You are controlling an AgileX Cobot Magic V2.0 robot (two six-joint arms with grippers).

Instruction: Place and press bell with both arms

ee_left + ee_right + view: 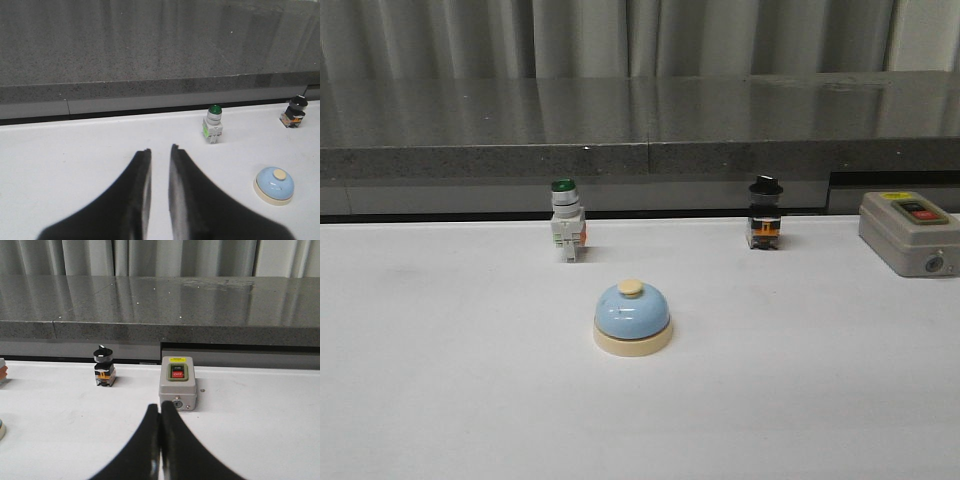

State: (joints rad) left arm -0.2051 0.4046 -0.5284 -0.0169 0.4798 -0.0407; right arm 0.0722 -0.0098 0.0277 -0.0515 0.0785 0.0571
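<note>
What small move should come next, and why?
Probably bring the left gripper across toward the bell, opening its jaws on the way. The bell sits untouched on the white table, neither arm shows in the front view, the left jaws are only slightly apart, and the right gripper is shut, facing the grey switch box.

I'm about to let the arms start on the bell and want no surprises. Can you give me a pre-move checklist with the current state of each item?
1. Bell upright on the white table, button on top: ok.
2. Bell standing apart from the green-capped switch and the black-knob switch: ok.
3. Left gripper holding nothing, a narrow gap between its fingers: ok.
4. Right gripper holding nothing, fingers closed together: ok for pressing, not ok for grasping.
5. Right gripper not aimed at the grey switch box: not ok, the box lies straight ahead of it.
6. Target spot for placing the bell marked: cannot tell.
</note>
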